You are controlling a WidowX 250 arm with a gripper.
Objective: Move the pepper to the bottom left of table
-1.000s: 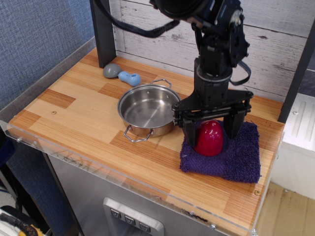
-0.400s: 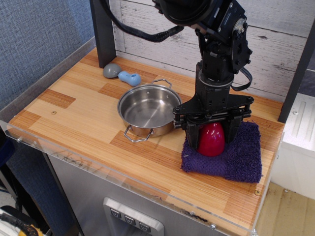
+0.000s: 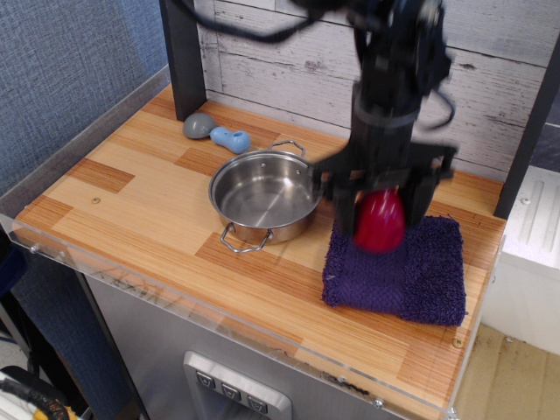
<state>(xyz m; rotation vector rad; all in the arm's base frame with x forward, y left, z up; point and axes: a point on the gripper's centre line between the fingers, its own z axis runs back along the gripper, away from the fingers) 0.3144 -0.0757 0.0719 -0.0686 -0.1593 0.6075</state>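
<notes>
The glossy dark-red pepper (image 3: pixel 379 222) hangs in my gripper (image 3: pixel 380 213), lifted a little above the purple folded towel (image 3: pixel 402 273) at the right of the striped wooden table (image 3: pixel 140 201). The two black fingers stand on either side of the pepper and are shut on it. The arm is motion-blurred. The front left part of the table lies far to the left of the gripper.
A steel pot (image 3: pixel 264 194) with two handles stands just left of the gripper. A blue-grey toy (image 3: pixel 216 133) lies at the back left near a dark post (image 3: pixel 183 52). A clear acrylic edge (image 3: pixel 175 293) runs along the table front.
The gripper closed on the pepper and raised it off the towel; the pepper now sits higher than one second ago.
</notes>
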